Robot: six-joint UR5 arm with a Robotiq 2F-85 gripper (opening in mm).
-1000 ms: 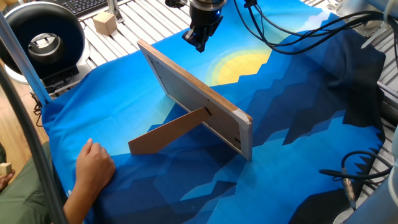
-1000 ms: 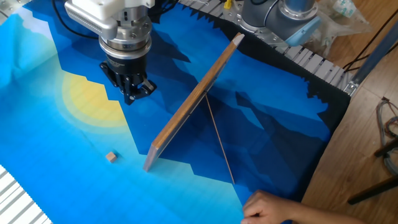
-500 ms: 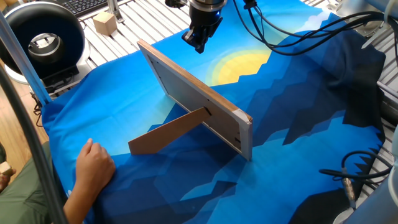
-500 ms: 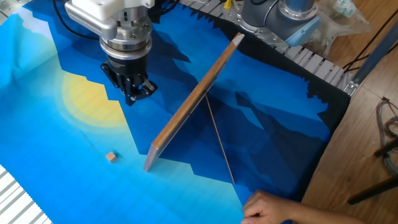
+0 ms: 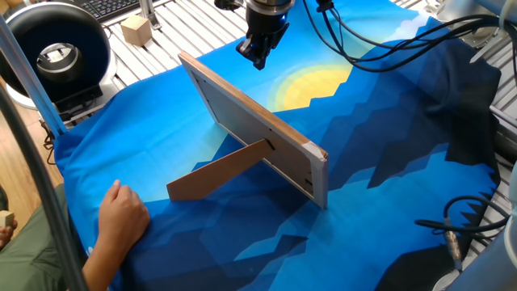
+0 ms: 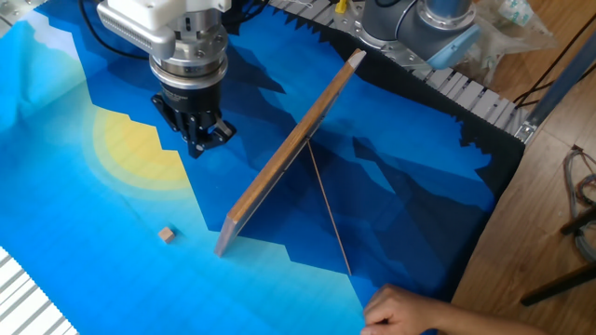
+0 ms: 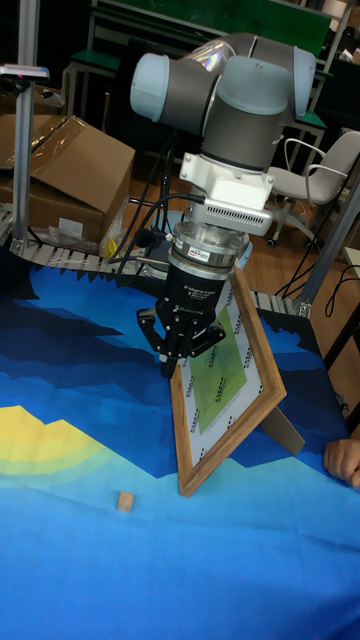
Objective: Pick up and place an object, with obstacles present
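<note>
The obstacle, a flat board [image 5: 242, 121] with light wood edges, stands tilted on the blue cloth, propped by a brown strut [image 5: 216, 172]. The board [image 6: 291, 154] appears edge-on in the other fixed view, and its pale face [image 7: 225, 375] shows in the tall view. A small wooden cube [image 6: 167, 234] lies on the cloth on the board's face side, also seen as the cube [image 7: 124, 501] in the tall view. My gripper [image 6: 197, 145] hangs above the cloth beside the yellow sun patch, apart from the cube. Its fingers look shut and hold nothing. The same gripper [image 5: 258, 56] [image 7: 171, 368] is just in front of the board's face.
A person's hand [image 5: 123, 214] rests on the cloth near the strut's foot. A larger wooden block [image 5: 136, 30] and a black round device [image 5: 55, 50] sit on the metal table. Cables [image 5: 388, 36] trail at the far side. A cardboard box [image 7: 60, 180] stands behind.
</note>
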